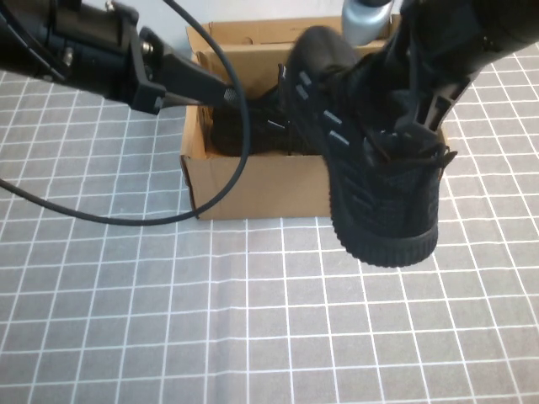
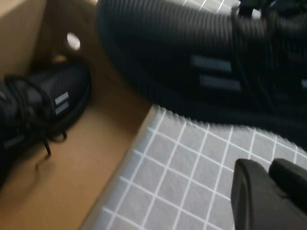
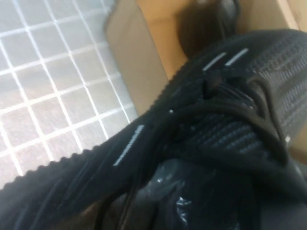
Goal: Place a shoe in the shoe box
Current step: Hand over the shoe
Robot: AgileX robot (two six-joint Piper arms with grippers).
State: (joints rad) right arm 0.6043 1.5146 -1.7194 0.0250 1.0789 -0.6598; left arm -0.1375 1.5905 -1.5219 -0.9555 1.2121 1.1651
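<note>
Shoe [image 1: 370, 160]: black knit sneaker, airborne, toe tipped down over the near right corner of the shoe box [image 1: 253, 189], being carried away from the box.
Right gripper [image 1: 421, 109]: at the shoe's collar, clamped on it; fingers largely masked by laces and knit.
Left gripper [image 2: 268, 191]: hanging just outside the box's left wall, holding nothing; fingers barely open.
Second sneaker [image 2: 43, 105]: already lying inside the box, partly hidden.
Checked cloth [image 1: 126, 320]: covers the table.
</note>
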